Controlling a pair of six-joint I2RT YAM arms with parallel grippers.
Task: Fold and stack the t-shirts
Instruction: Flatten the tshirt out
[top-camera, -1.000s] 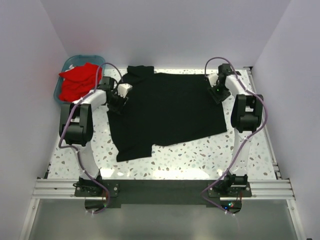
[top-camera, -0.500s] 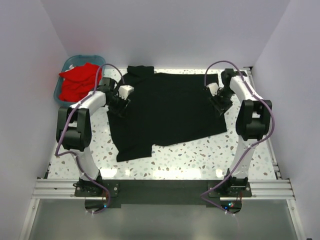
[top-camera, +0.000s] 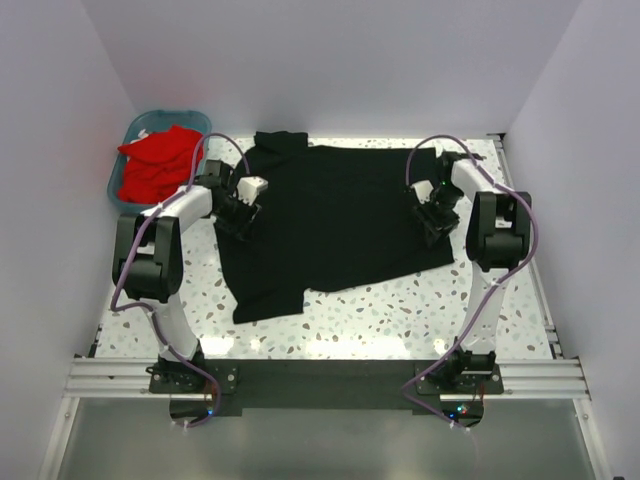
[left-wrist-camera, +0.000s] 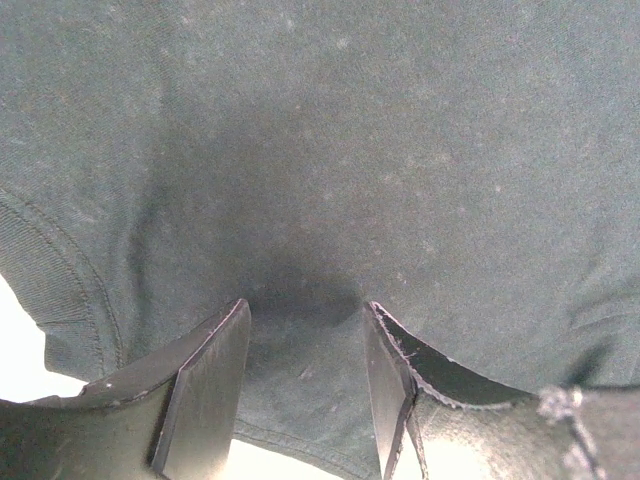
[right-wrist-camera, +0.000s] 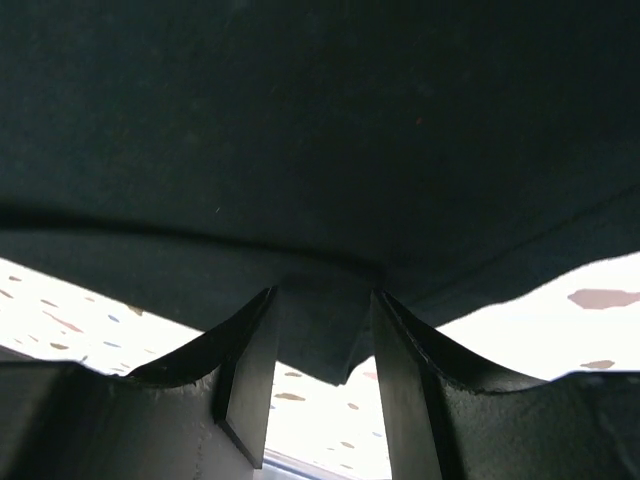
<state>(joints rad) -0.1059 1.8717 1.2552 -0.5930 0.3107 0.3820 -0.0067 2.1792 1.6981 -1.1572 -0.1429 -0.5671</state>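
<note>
Two robot arms reach from the near edge over a speckled white surface (top-camera: 380, 315). One large black t-shirt (top-camera: 340, 215) lies spread mostly flat across its middle. At the shirt's 9 o'clock side, the left tool (left-wrist-camera: 305, 310) stands moderately wide, fingertips against the cloth. At 3 o'clock, the right tool (right-wrist-camera: 325, 295) stands moderately wide, fingertips over the cloth just inside the shirt's edge. Farther off, at 10 o'clock, red t-shirts (top-camera: 155, 165) sit heaped in a teal basket (top-camera: 113, 186).
</note>
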